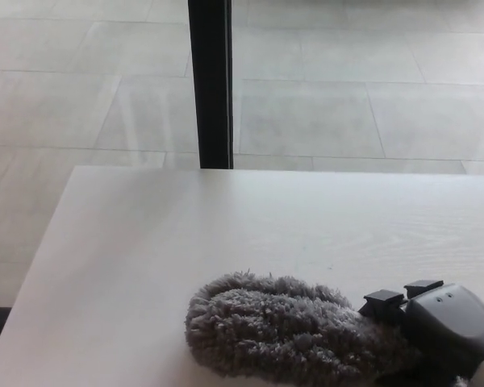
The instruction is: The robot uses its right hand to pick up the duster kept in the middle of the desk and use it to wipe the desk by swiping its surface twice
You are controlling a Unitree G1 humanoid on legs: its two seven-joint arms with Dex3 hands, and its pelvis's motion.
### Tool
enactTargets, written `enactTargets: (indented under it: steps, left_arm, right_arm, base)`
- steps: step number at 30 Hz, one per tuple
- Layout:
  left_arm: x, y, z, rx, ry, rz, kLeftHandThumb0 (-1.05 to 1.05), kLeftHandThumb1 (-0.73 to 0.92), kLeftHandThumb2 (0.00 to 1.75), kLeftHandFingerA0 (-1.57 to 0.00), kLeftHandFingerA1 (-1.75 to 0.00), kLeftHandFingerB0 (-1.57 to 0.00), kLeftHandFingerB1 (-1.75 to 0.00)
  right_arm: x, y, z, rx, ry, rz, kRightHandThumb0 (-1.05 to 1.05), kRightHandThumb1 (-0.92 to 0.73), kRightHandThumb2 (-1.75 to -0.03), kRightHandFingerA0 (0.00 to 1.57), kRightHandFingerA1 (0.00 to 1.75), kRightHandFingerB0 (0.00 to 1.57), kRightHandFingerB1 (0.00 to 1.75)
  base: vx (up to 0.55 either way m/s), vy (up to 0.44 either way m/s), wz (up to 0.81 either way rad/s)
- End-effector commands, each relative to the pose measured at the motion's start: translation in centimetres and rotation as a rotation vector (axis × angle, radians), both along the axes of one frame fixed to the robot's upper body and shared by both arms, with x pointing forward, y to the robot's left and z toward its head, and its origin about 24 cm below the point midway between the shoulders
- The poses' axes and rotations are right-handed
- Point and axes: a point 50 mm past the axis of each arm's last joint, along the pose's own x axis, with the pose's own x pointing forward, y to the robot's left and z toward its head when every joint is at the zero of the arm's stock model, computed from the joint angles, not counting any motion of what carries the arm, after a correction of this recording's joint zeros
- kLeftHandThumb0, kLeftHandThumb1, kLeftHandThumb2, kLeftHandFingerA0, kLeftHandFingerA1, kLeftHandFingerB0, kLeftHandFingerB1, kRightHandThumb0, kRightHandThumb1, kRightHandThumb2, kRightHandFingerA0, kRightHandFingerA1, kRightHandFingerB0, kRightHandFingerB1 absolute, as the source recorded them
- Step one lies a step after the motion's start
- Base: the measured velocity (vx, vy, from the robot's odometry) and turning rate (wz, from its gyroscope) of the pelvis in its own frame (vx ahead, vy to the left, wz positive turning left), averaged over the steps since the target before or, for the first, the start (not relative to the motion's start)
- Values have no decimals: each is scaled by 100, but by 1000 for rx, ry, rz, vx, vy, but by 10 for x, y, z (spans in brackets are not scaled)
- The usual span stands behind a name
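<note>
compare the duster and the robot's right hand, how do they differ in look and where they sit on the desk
The duster is pale grey, shaggy and soft-looking; the right hand is dark, smooth and hard-edged. The duster lies long and low across the near middle of the desk; the right hand is blockier and sits at the duster's right end by the picture's lower right corner. Both are grey-toned and rest at the desk's near edge, touching each other.

Beyond the far edge of the pale wood-grain desk you see a floor of large light grey tiles with thin dark joints. A black vertical post rises from behind the desk's far edge, left of centre, to the top of the view. Soft, even light washes the tiles, with faint reflections near the post.
</note>
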Motion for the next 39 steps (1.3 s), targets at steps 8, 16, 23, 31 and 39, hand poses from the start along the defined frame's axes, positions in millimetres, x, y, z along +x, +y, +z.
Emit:
enactTargets:
  steps: [8,16,23,31,39]
  left_arm:
    - [8,11,10,14,-2,-2,-49,64,59,-69,-62,-57,-51]
    - [15,10,11,34,0,-29,-46,63,59,-67,-61,-57,-51]
    - [17,9,11,38,3,-38,-49,65,57,-69,-58,-57,-49]
    - [18,9,11,26,-17,-32,-49,64,59,-69,-61,-59,-51]
    - [19,7,10,34,-16,-53,-51,64,59,-67,-59,-58,-50]
  right_arm:
    - [-51,40,-36,135,-194,345,-35,-69,-64,82,168,85,85]
    - [-42,89,-32,188,-207,380,-31,-54,-68,95,172,95,84]
    - [-24,98,-31,137,-184,395,-30,-50,-71,95,169,97,81]
    - [-6,78,-30,89,-205,304,-35,-38,-89,126,134,92,91]
    - [9,50,-29,54,-146,155,-24,-62,-72,95,166,88,98]
  base:
    - [0,0,0]
    - [0,0,0]
    - [0,0,0]
    - [0,0,0]
    - [0,0,0]
